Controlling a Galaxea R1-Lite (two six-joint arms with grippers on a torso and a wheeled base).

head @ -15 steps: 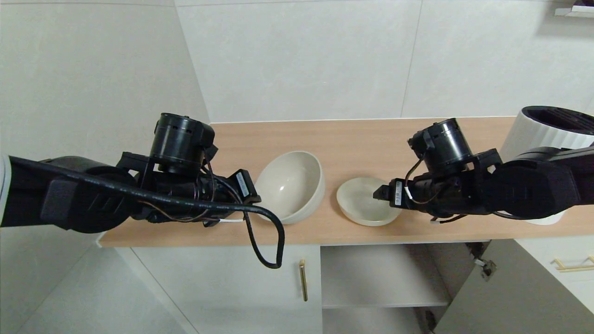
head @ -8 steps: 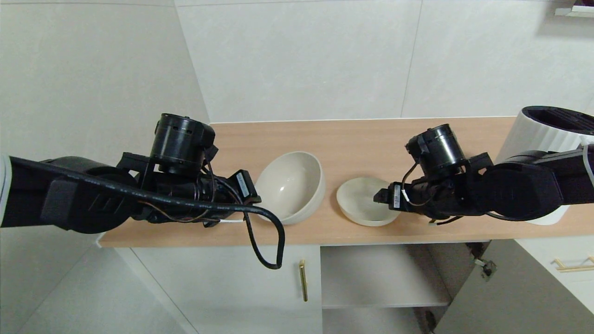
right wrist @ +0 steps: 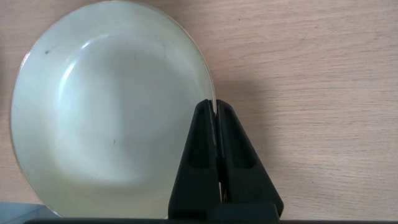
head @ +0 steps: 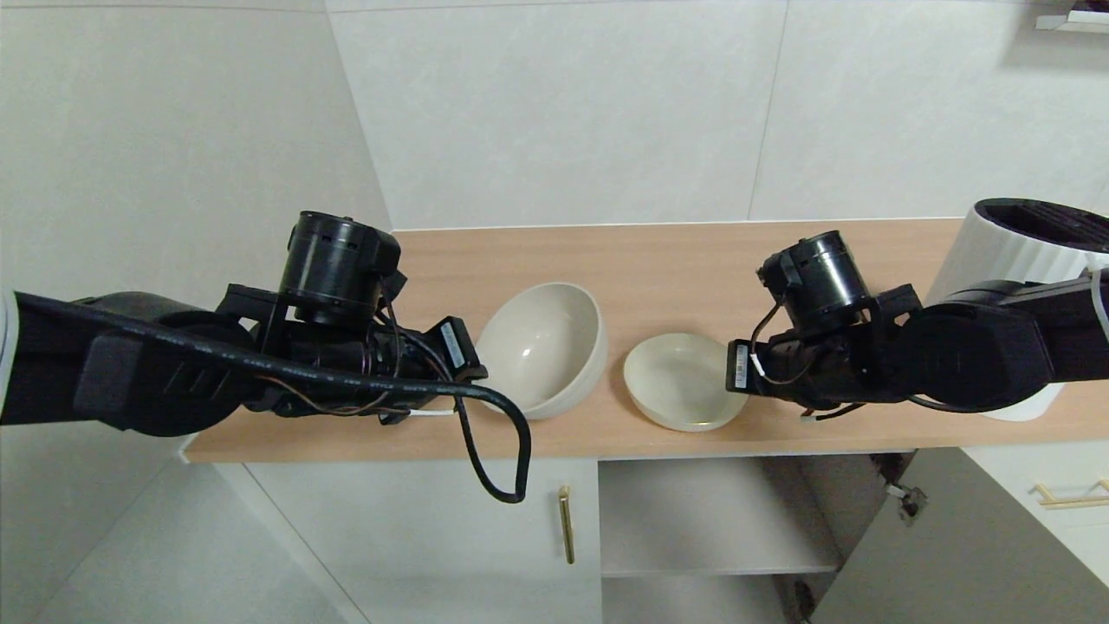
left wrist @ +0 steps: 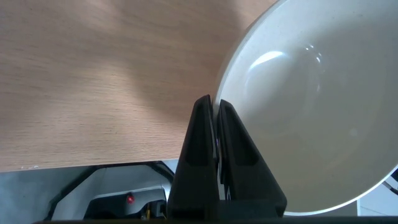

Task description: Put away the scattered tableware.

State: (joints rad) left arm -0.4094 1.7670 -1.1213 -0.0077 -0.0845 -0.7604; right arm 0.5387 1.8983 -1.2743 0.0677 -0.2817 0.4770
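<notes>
- While both arms lie over the worktop [head: 676,260], each pincer is clenched on a piece of tableware, so the step in hand is judged to be the pick-up.
- The left pincer [head: 475,373] grips the left rim of the large bowl [head: 541,347], one finger inside the wall and one outside. This bowl is tipped towards the left, at the left-centre of the worktop and close to its near edge.
- The right pincer [head: 729,364] grips the right rim of the small bowl [head: 680,381] in the same manner. This bowl is slightly tilted, with its held edge higher, and lies just right of the large bowl without touching it.
- A white ribbed vessel [head: 1014,251] stands at the far right, behind the right arm.
- Below the worktop a cupboard is open, showing a bare cupboard shelf [head: 693,511].
- The next move likely calls for lifting each bowl off the surface without loosening the rim grip, then carrying it down towards that shelf. A thin rim hold may let a bowl swing or slip.
</notes>
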